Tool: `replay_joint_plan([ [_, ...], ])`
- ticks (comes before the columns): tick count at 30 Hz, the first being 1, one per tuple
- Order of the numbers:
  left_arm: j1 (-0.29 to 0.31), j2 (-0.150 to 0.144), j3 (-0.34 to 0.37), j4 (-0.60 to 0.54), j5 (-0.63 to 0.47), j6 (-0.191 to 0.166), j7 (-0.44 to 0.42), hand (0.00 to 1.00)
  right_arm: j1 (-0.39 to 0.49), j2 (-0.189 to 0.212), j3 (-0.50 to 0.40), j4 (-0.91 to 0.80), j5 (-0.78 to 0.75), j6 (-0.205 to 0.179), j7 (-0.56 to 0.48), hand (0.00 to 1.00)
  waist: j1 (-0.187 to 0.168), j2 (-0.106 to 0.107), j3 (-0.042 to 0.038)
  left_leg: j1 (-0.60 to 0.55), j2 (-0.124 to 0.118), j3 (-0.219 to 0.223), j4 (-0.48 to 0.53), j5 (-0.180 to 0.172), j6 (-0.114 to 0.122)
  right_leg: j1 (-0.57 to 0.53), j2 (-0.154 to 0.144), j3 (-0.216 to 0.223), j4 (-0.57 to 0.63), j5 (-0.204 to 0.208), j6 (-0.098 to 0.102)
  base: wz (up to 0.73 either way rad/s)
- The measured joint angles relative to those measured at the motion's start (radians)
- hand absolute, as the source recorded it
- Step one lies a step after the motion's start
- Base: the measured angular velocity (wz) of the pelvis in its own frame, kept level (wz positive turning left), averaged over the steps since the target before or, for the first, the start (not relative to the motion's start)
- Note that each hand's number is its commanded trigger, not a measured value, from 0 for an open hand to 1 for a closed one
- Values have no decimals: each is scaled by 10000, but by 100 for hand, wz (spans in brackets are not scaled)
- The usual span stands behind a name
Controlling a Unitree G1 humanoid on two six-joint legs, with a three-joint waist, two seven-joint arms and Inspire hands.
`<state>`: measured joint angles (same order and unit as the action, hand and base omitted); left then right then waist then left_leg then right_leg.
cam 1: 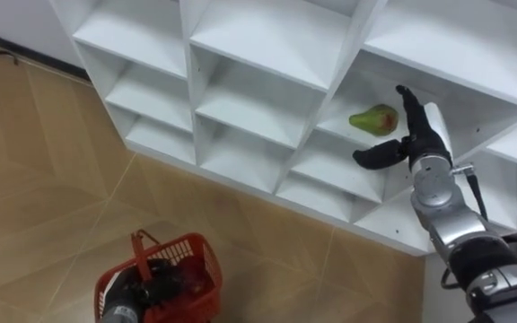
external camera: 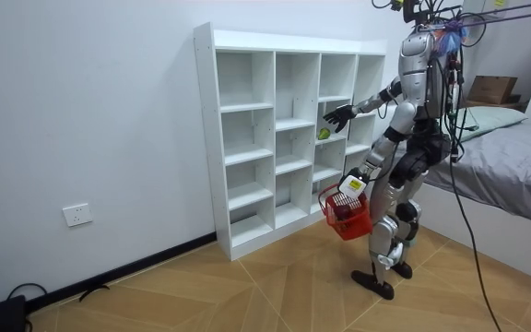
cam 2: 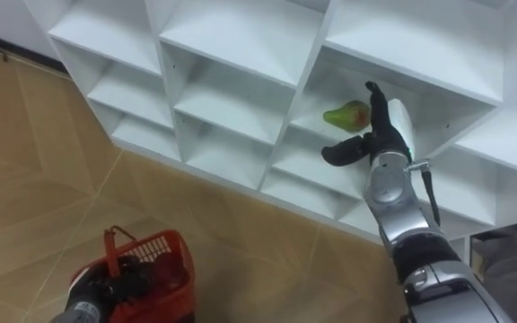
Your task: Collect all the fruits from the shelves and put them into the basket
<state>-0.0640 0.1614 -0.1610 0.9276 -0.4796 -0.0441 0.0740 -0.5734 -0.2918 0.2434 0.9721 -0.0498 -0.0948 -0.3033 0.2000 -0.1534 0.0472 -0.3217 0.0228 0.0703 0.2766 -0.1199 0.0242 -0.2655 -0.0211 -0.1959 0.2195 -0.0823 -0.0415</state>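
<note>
Hovering R robot hand nr pear(?)

A bedroom: grey bed, white cubby shelf, wooden floor.

Arms: silver shells with dark joints.
Hands: right hand black-fingered, white at the back; left hand dark.
Torso: silver-grey, black waist.
Feet: black.

Eye views down onto closet, close, room view distant, same closet
</note>
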Motion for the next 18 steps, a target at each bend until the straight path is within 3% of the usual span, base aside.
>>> replay_joint_plan([
  [18,-128,-155,-1,-57,11,-56,-7,100,-368,-279,-317,127,-732,2,9,0,16,76,59,-342,-3,50,-45,42,20,-412,-55,-21,52,-21,-6,0],
])
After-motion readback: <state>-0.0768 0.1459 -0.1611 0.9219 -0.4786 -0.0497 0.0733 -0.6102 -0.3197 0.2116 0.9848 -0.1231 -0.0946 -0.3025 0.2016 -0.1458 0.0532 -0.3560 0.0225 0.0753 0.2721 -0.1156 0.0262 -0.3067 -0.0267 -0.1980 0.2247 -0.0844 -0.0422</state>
